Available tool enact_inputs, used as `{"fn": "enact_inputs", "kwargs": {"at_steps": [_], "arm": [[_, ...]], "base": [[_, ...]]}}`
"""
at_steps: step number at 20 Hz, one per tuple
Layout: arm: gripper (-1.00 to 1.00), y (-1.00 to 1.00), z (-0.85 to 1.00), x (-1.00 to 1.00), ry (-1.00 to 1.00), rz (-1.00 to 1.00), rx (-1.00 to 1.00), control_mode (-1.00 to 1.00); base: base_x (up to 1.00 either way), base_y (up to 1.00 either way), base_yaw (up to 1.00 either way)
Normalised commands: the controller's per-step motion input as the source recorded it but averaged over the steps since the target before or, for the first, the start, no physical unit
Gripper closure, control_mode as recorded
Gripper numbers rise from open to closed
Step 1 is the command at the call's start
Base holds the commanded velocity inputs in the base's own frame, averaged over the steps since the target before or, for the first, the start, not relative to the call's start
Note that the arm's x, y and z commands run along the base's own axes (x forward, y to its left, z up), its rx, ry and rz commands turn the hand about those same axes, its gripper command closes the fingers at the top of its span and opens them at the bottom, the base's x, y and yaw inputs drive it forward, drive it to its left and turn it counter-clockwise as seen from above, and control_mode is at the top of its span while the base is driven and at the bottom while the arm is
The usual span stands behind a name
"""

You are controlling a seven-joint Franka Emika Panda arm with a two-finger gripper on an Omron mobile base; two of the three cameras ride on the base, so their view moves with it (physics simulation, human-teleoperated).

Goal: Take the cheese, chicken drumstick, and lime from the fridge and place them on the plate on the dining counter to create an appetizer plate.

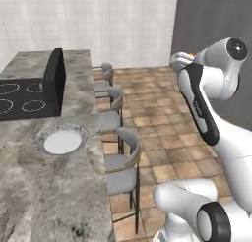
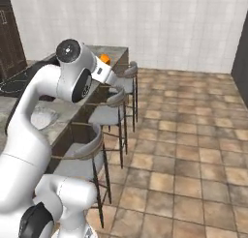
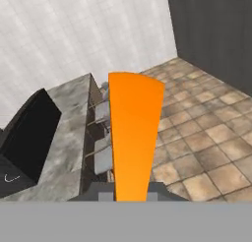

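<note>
No readable text, labels, brand marks, numbers or signs in any view. Surfaces checked: the cheese (image 3: 133,137) face is plain orange; the plate (image 1: 61,140) is white with a grey patterned rim; the dining counter (image 1: 54,192) top shows only marbling; the cooktop (image 1: 19,98) at far left carries pale ring outlines, no lettering; the tiled wall (image 2: 184,24) is blank.
</note>
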Motion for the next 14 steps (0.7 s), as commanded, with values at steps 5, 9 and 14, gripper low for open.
{"fn": "enact_inputs", "kwargs": {"at_steps": [5,9,14], "arm": [[1.00,0.00,0.00,0.00,0.00,0.00,0.00,1.00],[1.00,0.00,0.00,0.00,0.00,0.00,0.00,1.00],[1.00,0.00,0.00,0.00,0.00,0.00,0.00,1.00]], "base": [[0.97,-0.53,0.70],[0.92,-0.56,0.70],[0.94,-0.37,0.71]]}}
